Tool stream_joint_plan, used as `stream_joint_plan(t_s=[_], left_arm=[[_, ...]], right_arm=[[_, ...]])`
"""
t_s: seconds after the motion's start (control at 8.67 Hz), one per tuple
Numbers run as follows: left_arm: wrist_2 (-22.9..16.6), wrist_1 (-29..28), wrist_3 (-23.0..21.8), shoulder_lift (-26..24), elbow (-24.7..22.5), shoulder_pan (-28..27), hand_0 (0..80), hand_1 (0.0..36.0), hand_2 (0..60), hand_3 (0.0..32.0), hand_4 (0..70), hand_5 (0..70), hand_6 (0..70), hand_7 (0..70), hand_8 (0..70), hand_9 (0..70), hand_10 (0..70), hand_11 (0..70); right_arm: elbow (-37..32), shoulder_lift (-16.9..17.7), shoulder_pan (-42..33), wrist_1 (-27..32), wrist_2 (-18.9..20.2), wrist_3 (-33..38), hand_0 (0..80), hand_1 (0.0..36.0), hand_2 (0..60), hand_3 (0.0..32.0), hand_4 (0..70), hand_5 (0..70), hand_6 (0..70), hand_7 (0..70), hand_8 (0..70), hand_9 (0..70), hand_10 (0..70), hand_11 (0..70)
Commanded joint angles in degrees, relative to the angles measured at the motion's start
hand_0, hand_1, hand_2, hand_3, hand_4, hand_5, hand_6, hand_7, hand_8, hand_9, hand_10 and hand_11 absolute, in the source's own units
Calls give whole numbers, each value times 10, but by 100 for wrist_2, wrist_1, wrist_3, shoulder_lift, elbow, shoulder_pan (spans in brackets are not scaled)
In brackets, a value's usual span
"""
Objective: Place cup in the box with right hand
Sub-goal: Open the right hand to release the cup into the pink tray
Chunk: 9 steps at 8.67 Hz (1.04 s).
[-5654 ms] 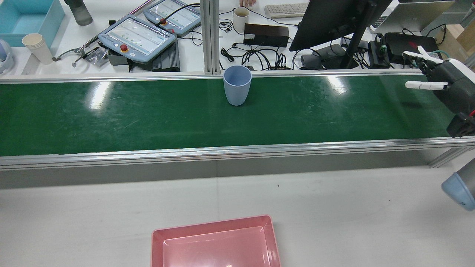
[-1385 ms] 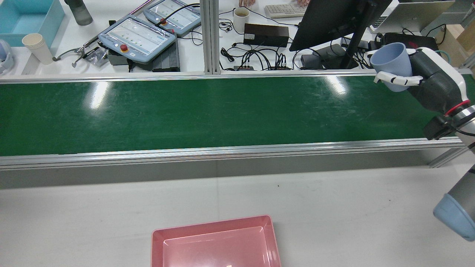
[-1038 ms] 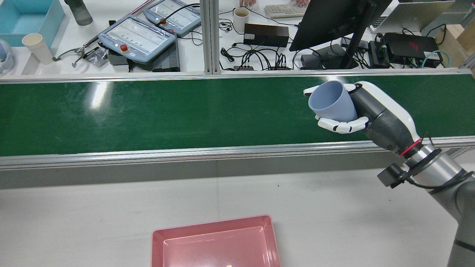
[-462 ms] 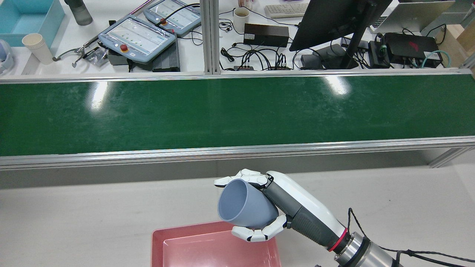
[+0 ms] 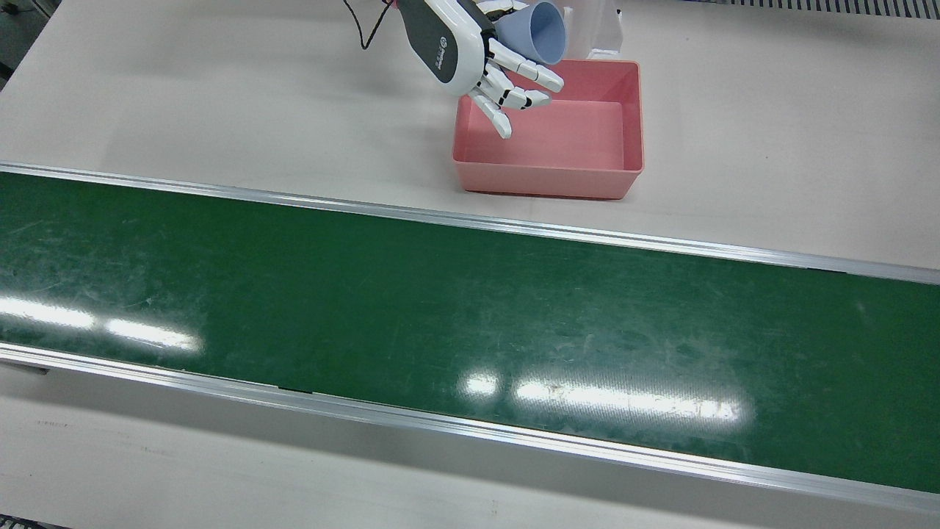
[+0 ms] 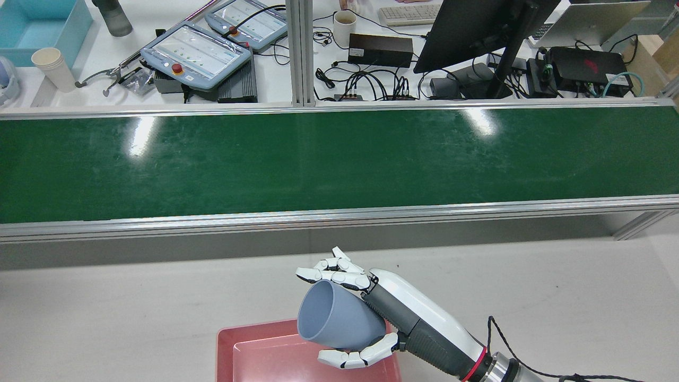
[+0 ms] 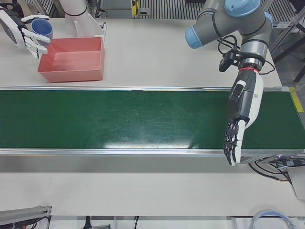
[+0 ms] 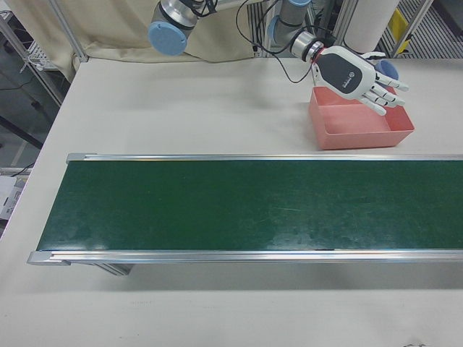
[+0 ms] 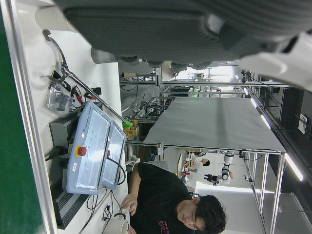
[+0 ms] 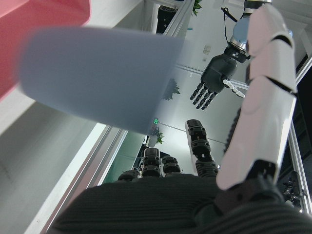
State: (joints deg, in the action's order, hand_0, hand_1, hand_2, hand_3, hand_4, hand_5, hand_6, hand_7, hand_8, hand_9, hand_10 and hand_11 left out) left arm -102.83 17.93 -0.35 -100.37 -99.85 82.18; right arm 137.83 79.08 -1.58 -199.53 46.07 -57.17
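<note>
The pale blue cup (image 6: 334, 323) is tilted, mouth toward the view's left, above the right-hand end of the pink box (image 6: 228, 339). My right hand (image 6: 392, 313) is behind it with the fingers (image 6: 331, 270) spread off the rim and the thumb under the cup. In the front view the fingers (image 5: 514, 81) are stretched out straight beside the cup (image 5: 540, 40) over the box (image 5: 551, 173). The cup (image 10: 97, 78) is blurred in the right hand view. My left hand (image 7: 236, 129) hangs open over the belt's end, fingers pointing out nearly level.
The green conveyor belt (image 5: 440, 316) with metal rails runs across the table between the box and the far desk. On that desk are teach pendants (image 6: 196, 53), a monitor (image 6: 477, 26), cables and a blue bin (image 6: 37, 26).
My right hand took the cup from the belt and carried it back and left to the pink box. Since half a second ago its fingers have spread off the cup, which sits lower.
</note>
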Motion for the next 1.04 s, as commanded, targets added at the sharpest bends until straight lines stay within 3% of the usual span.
stream_joint_plan(t_s=[0.0, 0.23, 0.35, 0.58, 0.81, 0.92], left_arm=[[0, 0, 0, 0, 0, 0, 0, 0, 0, 0, 0, 0, 0, 0, 0, 0, 0, 0], [0, 0, 0, 0, 0, 0, 0, 0, 0, 0, 0, 0, 0, 0, 0, 0, 0, 0], [0, 0, 0, 0, 0, 0, 0, 0, 0, 0, 0, 0, 0, 0, 0, 0, 0, 0], [0, 0, 0, 0, 9, 0, 0, 0, 0, 0, 0, 0, 0, 0, 0, 0, 0, 0], [0, 0, 0, 0, 0, 0, 0, 0, 0, 0, 0, 0, 0, 0, 0, 0, 0, 0], [0, 0, 0, 0, -8, 0, 0, 0, 0, 0, 0, 0, 0, 0, 0, 0, 0, 0]], right_arm=[[-1, -7, 79, 2, -2, -4, 502, 229, 169, 0, 0, 60, 42, 128, 0, 22, 0, 0], [77, 20, -147, -7, -2, 83, 497, 227, 188, 0, 0, 59, 43, 138, 0, 29, 0, 0], [156, 81, -811, -42, 68, 231, 495, 223, 186, 0, 0, 57, 42, 136, 0, 28, 0, 0], [-26, 833, -2636, -95, 77, 1422, 489, 215, 194, 0, 0, 54, 45, 153, 0, 29, 0, 0], [-1225, 1100, -4570, -77, 374, 2522, 486, 212, 190, 0, 0, 53, 37, 111, 0, 8, 0, 0], [-1597, 1110, -5293, -34, 733, 2527, 485, 206, 184, 0, 0, 53, 37, 111, 0, 10, 0, 0]])
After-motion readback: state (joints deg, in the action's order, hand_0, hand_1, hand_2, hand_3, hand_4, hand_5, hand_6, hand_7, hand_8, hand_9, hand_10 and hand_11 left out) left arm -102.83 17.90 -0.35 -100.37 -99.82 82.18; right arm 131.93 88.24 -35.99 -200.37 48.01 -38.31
